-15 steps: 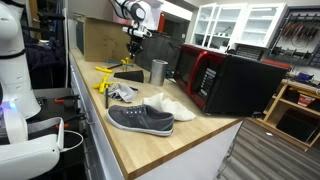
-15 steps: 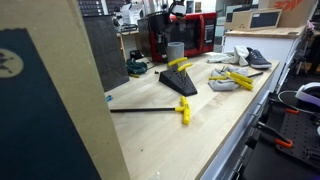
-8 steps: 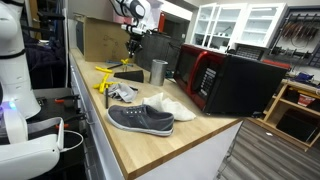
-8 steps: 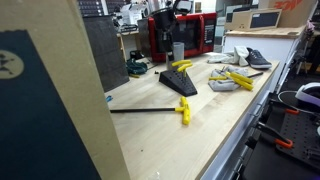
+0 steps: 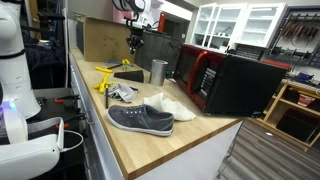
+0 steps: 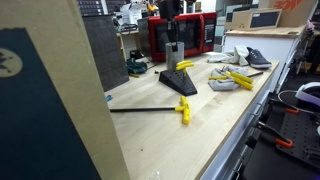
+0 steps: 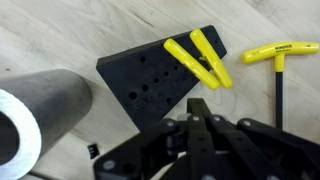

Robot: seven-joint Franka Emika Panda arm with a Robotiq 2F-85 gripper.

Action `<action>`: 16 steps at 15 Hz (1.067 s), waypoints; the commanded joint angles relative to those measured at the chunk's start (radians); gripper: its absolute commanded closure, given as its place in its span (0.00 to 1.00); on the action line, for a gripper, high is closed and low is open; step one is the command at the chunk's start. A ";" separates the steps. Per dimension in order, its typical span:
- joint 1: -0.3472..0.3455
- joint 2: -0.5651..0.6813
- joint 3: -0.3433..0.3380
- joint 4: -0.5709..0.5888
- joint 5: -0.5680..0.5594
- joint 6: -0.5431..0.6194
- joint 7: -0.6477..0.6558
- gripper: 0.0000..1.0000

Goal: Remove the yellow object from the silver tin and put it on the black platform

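Observation:
The yellow object (image 7: 200,55), a T-handle tool, stands beside another one at the far end of the black platform (image 7: 150,85). It also shows on the platform in both exterior views (image 5: 122,65) (image 6: 183,66). The silver tin (image 7: 40,115) stands upright beside the platform (image 5: 128,76) (image 6: 180,84); it also shows in an exterior view (image 5: 158,71). My gripper (image 7: 200,105) hangs above the platform's near edge, apart from the yellow object. Its fingers meet with nothing between them. It shows raised over the platform in both exterior views (image 5: 136,40) (image 6: 172,42).
A yellow T-handle tool (image 7: 275,55) (image 6: 184,110) lies on the wooden bench beside the platform. A grey shoe (image 5: 140,119), a white cloth (image 5: 180,107), a grey cloth (image 5: 122,93) and more yellow tools (image 6: 236,78) lie further along. A black-and-red microwave (image 5: 225,80) stands behind the tin.
My gripper has risen a little above the platform. One yellow handle on the platform has turned; the tin and the platform have not moved.

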 commanded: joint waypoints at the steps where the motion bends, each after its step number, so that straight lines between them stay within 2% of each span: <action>1: -0.017 -0.062 -0.020 -0.016 -0.011 -0.016 0.022 1.00; 6: -0.049 -0.102 -0.061 -0.046 -0.003 -0.015 0.083 1.00; 12: -0.079 -0.182 -0.102 -0.172 0.009 0.023 0.219 1.00; 13: -0.082 -0.199 -0.105 -0.191 0.000 0.016 0.237 0.74; 14: -0.086 -0.219 -0.108 -0.211 0.004 0.008 0.241 0.72; 16: -0.090 -0.265 -0.115 -0.250 -0.009 0.000 0.268 0.60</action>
